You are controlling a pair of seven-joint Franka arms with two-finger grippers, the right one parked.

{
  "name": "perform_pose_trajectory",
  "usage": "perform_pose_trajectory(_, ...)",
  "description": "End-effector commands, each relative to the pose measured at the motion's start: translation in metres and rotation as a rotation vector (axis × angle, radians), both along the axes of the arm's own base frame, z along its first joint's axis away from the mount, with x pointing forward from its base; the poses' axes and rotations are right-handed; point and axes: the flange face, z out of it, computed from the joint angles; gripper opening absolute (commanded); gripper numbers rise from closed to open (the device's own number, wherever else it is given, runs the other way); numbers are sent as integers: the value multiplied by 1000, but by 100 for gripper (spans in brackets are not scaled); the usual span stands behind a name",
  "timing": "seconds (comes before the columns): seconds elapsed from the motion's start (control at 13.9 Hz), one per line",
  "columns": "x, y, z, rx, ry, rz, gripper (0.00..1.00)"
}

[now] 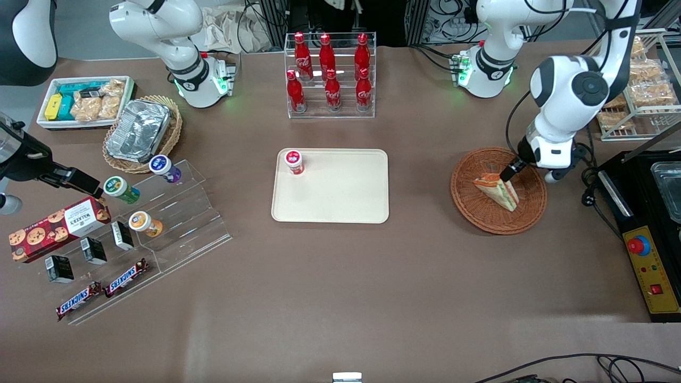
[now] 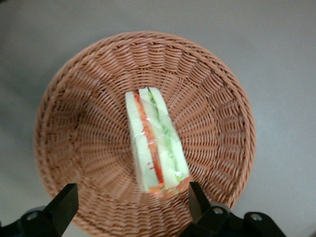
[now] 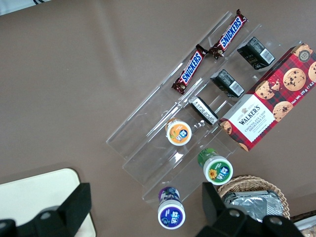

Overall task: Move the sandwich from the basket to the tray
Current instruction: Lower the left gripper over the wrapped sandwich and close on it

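Claw (image 2: 129, 206) spread wide, hovering over sandwich (image 2: 155, 144) in wicker basket (image 2: 74, 108), straddling it for pinching; tray (image 1: 340, 197) well apart.

Table (image 1: 340, 298): brown matte cover, fills nearly the whole front view; soft sheen toward 6 o'clock.
Floor (image 1: 85, 26): pale grey strip at 11 o'clock.
Crumpled cloth (image 1: 229, 26): beige, just past the table edge near 11 o'clock.
Cables (image 1: 452, 21): black tangle at 1 o'clock; another cable (image 1: 558, 364) at 5 o'clock.
Control box (image 1: 652, 274): black and yellow, red button, at 4 o'clock.
Light: even, overhead, faint shadows.
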Motion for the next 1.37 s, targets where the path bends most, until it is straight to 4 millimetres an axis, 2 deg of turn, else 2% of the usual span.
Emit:
perform_pose_trajectory(0.0,9,-3,-14,-8,-25,54,99)
perform_pose_trajectory(0.29,10,-2,-36,-14,-18,73,98)
perform_pose_trajectory(0.65,6,-21,-56,-12,7,100,97)
perform_pose_trajectory(0.72,6,-23,-55,-12,5,96,93)
perform_pose_trajectory(0.94,8,-21,-48,-12,-1,100,49)
perform_pose_trajectory(1.15,11,-21,-30,-9,6,100,18)
perform_pose_trajectory(1.3,18,-22,-4,-3,29,98,3)
